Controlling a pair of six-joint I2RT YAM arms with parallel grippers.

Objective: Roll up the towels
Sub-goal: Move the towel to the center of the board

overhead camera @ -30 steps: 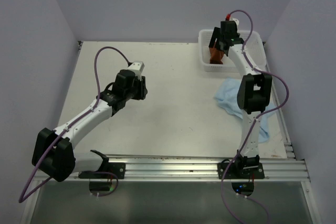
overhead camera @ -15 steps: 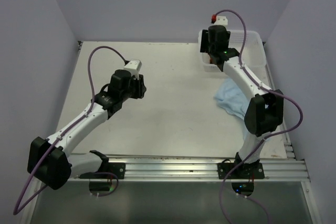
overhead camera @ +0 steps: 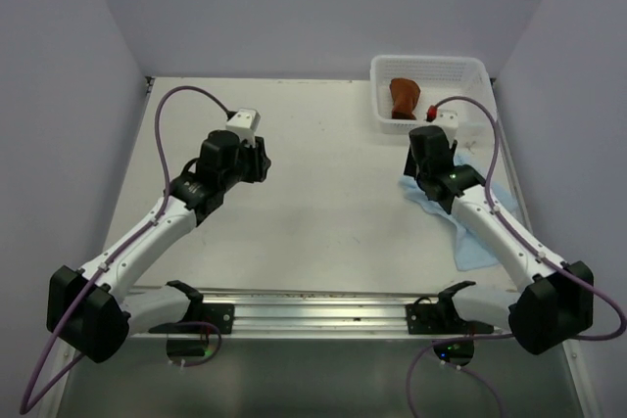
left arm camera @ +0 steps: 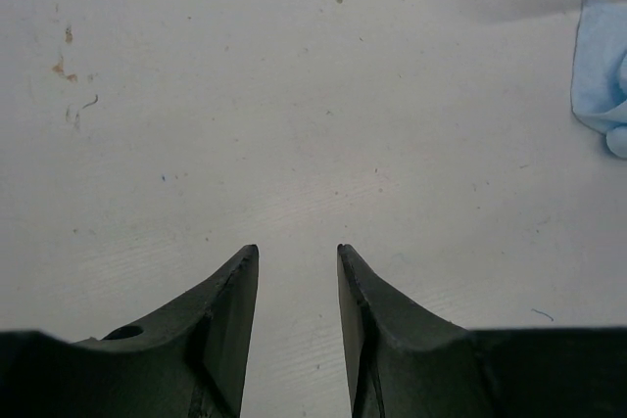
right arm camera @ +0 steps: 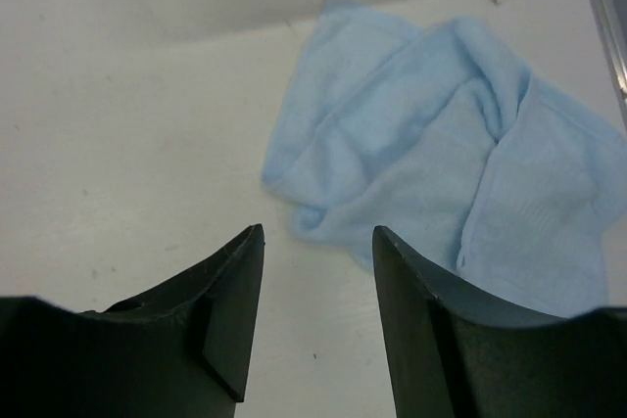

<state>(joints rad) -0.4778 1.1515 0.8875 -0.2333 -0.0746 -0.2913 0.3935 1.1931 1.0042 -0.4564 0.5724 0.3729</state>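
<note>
The rust-brown cloth towel (overhead camera: 403,98) sits in the white plastic mesh basket (overhead camera: 429,63) at far right. The crumpled light-blue cloth towel (right arm camera: 441,173) lies on the table nearer. The left gripper (left arm camera: 296,271) and right gripper (right arm camera: 315,252) stand apart, empty.

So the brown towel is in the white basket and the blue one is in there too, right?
No. The brown towel is in the white basket, but the blue towel lies on the table outside it; the top view shows this.
</note>
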